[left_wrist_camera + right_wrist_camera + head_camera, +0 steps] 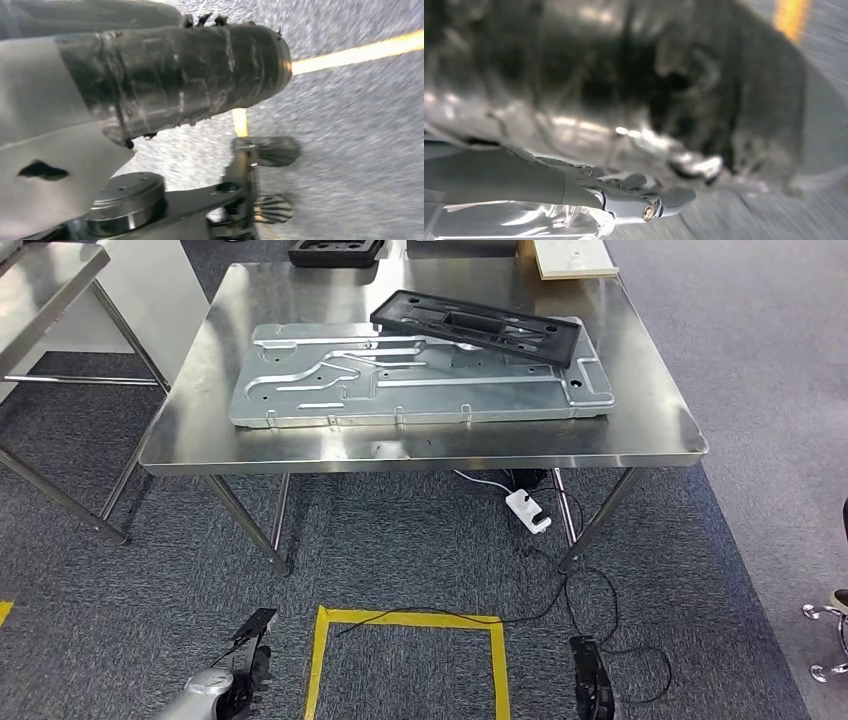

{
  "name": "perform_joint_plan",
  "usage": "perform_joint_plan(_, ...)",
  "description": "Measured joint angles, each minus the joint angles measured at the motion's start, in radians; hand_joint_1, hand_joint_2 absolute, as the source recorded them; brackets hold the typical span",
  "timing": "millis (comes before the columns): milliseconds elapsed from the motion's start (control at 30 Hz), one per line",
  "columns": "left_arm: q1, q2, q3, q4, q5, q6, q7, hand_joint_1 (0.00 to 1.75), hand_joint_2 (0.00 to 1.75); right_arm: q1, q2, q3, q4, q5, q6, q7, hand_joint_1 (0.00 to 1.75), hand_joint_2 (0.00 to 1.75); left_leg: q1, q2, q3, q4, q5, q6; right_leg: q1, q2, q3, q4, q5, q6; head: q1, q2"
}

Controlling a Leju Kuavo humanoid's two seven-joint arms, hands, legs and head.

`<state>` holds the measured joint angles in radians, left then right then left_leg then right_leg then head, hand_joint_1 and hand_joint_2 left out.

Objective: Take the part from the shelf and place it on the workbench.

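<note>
A black plastic frame part (477,326) lies tilted across the back right of a large silver stamped metal panel (400,380). Both rest on the steel workbench (190,430) ahead of me. My left hand (245,670) hangs low beside my body, well short of the bench, fingers apart and holding nothing. My right hand (592,685) also hangs low at the bottom edge. The right wrist view shows the right hand (644,200) as a grey thumb and fingers stretched out with nothing in them. The left wrist view is blurred, showing carpet and yellow tape (350,52).
A yellow tape square (410,620) marks the carpet before the bench. A white power strip (528,510) and black cables lie under it. A second steel table (40,280) stands at left. A black tray (335,252) and a pale board (570,258) sit behind.
</note>
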<state>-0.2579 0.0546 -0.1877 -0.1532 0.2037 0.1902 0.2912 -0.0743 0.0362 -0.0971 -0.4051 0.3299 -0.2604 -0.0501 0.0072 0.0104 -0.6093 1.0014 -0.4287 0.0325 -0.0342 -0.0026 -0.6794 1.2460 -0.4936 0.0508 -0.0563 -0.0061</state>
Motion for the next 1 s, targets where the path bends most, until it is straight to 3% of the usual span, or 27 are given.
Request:
perform_joint_plan(67, -0.015, -0.008, -0.012, -0.001, -0.036, -0.027, 0.047, 0.0, 0.0, -0.003, 0.009, 0.007, 0.036, 0.084, 0.102, 0.1, 0.0, 0.0, 0.001, 0.0, -0.032, 0.026, 0.007, -0.012, -0.004, 0.002, 0.099, -0.13, -0.004, 0.003, -0.001, 0.0)
perform_joint_plan(100, -0.024, -0.012, -0.019, -0.002, -0.046, -0.041, 0.066, 0.0, 0.0, -0.003, 0.014, 0.013, 0.05, 0.119, 0.142, 0.144, 0.0, 0.0, 0.0, -0.001, -0.042, 0.036, 0.012, -0.019, -0.002, 0.004, 0.127, -0.176, -0.016, -0.001, -0.002, 0.0)
perform_joint_plan(133, -0.032, -0.018, -0.025, -0.003, -0.046, -0.054, 0.078, 0.0, 0.0, -0.003, 0.018, 0.02, 0.065, 0.145, 0.173, 0.179, 0.0, 0.0, 0.001, -0.002, -0.05, 0.04, 0.02, -0.026, 0.002, 0.007, 0.136, -0.198, -0.026, -0.009, -0.003, 0.0)
perform_joint_plan(200, -0.039, -0.029, -0.031, -0.003, -0.039, -0.066, 0.081, 0.0, 0.0, -0.001, 0.025, 0.032, 0.09, 0.179, 0.211, 0.204, 0.0, 0.0, 0.006, -0.003, -0.058, 0.04, 0.033, -0.039, 0.006, 0.008, 0.124, -0.203, -0.014, -0.03, -0.003, 0.0)
perform_joint_plan(233, -0.04, -0.034, -0.035, -0.003, -0.044, -0.071, 0.082, 0.0, 0.0, -0.001, 0.028, 0.039, 0.1, 0.195, 0.228, 0.203, 0.0, 0.0, 0.009, -0.003, -0.066, 0.048, 0.022, -0.044, 0.007, 0.008, 0.116, -0.203, -0.004, -0.04, -0.003, 0.0)
perform_joint_plan(300, -0.04, -0.04, -0.048, -0.004, -0.066, -0.092, 0.085, 0.0, 0.0, -0.003, 0.031, 0.057, 0.113, 0.233, 0.257, 0.177, 0.0, 0.0, 0.013, -0.004, -0.09, 0.113, -0.05, -0.049, 0.006, 0.006, 0.095, -0.206, 0.016, -0.057, -0.007, 0.0)
perform_joint_plan(367, -0.041, -0.042, -0.062, -0.004, -0.076, -0.126, 0.085, 0.0, 0.0, -0.01, 0.031, 0.086, 0.12, 0.273, 0.278, 0.147, 0.0, 0.0, 0.013, -0.004, -0.119, 0.236, -0.139, -0.05, 0.012, 0.006, 0.069, -0.206, 0.035, -0.065, -0.01, 0.0)
perform_joint_plan(400, -0.042, -0.042, -0.067, -0.004, -0.077, -0.139, 0.084, 0.0, 0.0, -0.014, 0.031, 0.104, 0.123, 0.287, 0.288, 0.137, 0.0, 0.0, 0.012, -0.004, -0.125, 0.289, -0.158, -0.049, 0.016, 0.005, 0.056, -0.206, 0.045, -0.067, -0.011, 0.0)
perform_joint_plan(433, -0.042, -0.042, -0.071, -0.004, -0.076, -0.148, 0.085, 0.0, 0.0, -0.019, 0.031, 0.124, 0.126, 0.295, 0.298, 0.131, 0.0, 0.0, 0.011, -0.004, -0.119, 0.317, -0.154, -0.046, 0.02, 0.002, 0.044, -0.206, 0.054, -0.068, -0.011, 0.0)
perform_joint_plan(467, -0.043, -0.042, -0.076, -0.004, -0.075, -0.152, 0.088, 0.0, 0.0, -0.023, 0.031, 0.144, 0.128, 0.299, 0.306, 0.129, 0.0, 0.0, 0.009, -0.004, -0.098, 0.312, -0.132, -0.043, 0.022, -0.002, 0.032, -0.206, 0.063, -0.069, -0.011, 0.0)
perform_joint_plan(533, -0.046, -0.042, -0.085, -0.004, -0.073, -0.155, 0.096, 0.0, 0.0, -0.03, 0.031, 0.175, 0.132, 0.301, 0.318, 0.128, 0.0, 0.0, 0.001, 0.009, -0.008, 0.209, -0.088, -0.03, 0.025, -0.013, 0.015, -0.205, 0.08, -0.067, -0.011, 0.0)
perform_joint_plan(600, -0.055, -0.04, -0.091, -0.006, -0.068, -0.158, 0.098, 0.0, 0.0, -0.036, 0.031, 0.199, 0.135, 0.302, 0.324, 0.128, 0.0, 0.0, -0.012, 0.031, 0.088, 0.068, -0.1, -0.018, 0.026, -0.028, 0.009, -0.206, 0.093, -0.058, -0.01, 0.0)
perform_joint_plan(633, -0.061, -0.039, -0.091, -0.007, -0.065, -0.161, 0.098, 0.0, 0.0, -0.039, 0.031, 0.209, 0.136, 0.302, 0.326, 0.128, 0.0, 0.0, -0.018, 0.037, 0.112, 0.022, -0.115, -0.012, 0.026, -0.038, 0.009, -0.207, 0.1, -0.052, -0.01, 0.0)
perform_joint_plan(700, -0.064, -0.034, -0.092, -0.008, -0.057, -0.164, 0.096, 0.0, 0.0, -0.048, 0.031, 0.229, 0.139, 0.303, 0.329, 0.128, 0.0, 0.0, -0.022, 0.026, 0.116, -0.011, -0.114, 0.0, 0.024, -0.054, 0.011, -0.215, 0.112, -0.039, -0.01, 0.0)
perform_joint_plan(767, -0.059, -0.03, -0.092, -0.008, -0.051, -0.168, 0.096, 0.0, 0.0, -0.058, 0.03, 0.247, 0.142, 0.305, 0.331, 0.128, 0.0, 0.0, -0.018, 0.013, 0.112, -0.023, -0.091, 0.013, 0.021, -0.043, 0.004, -0.2, 0.096, -0.028, -0.009, 0.0)
perform_joint_plan(800, -0.057, -0.028, -0.092, -0.008, -0.05, -0.17, 0.096, 0.0, 0.0, -0.062, 0.03, 0.255, 0.142, 0.305, 0.332, 0.129, 0.0, 0.0, -0.015, 0.009, 0.108, -0.027, -0.078, 0.018, 0.021, -0.03, -0.011, -0.165, 0.065, -0.023, -0.008, 0.0)
perform_joint_plan(900, -0.055, -0.023, -0.092, -0.008, -0.05, -0.178, 0.096, 0.0, 0.0, -0.072, 0.027, 0.276, 0.145, 0.303, 0.342, 0.133, 0.0, 0.0, -0.014, -0.012, 0.078, -0.023, -0.055, 0.027, 0.019, -0.006, -0.074, 0.023, -0.051, -0.014, -0.007, 0.0)
perform_joint_plan(933, -0.054, -0.022, -0.092, -0.008, -0.05, -0.181, 0.096, 0.0, 0.0, -0.074, 0.026, 0.283, 0.147, 0.302, 0.345, 0.134, 0.0, 0.0, -0.014, -0.022, 0.068, -0.019, -0.05, 0.026, 0.019, -0.005, -0.076, 0.056, -0.063, -0.013, -0.007, 0.0)
perform_joint_plan(967, -0.052, -0.022, -0.092, -0.008, -0.05, -0.184, 0.096, 0.0, 0.0, -0.077, 0.025, 0.29, 0.148, 0.299, 0.347, 0.134, 0.0, 0.0, -0.014, -0.032, 0.059, -0.014, -0.046, 0.024, 0.018, -0.003, -0.058, 0.049, -0.057, -0.012, -0.007, 0.0)
perform_joint_plan(1000, -0.05, -0.021, -0.092, -0.008, -0.05, -0.186, 0.096, 0.0, 0.0, -0.079, 0.024, 0.296, 0.149, 0.298, 0.347, 0.135, 0.0, 0.0, -0.013, -0.041, 0.05, -0.007, -0.044, 0.022, 0.016, 0.0, -0.021, 0.002, -0.036, -0.012, -0.007, 0.0)
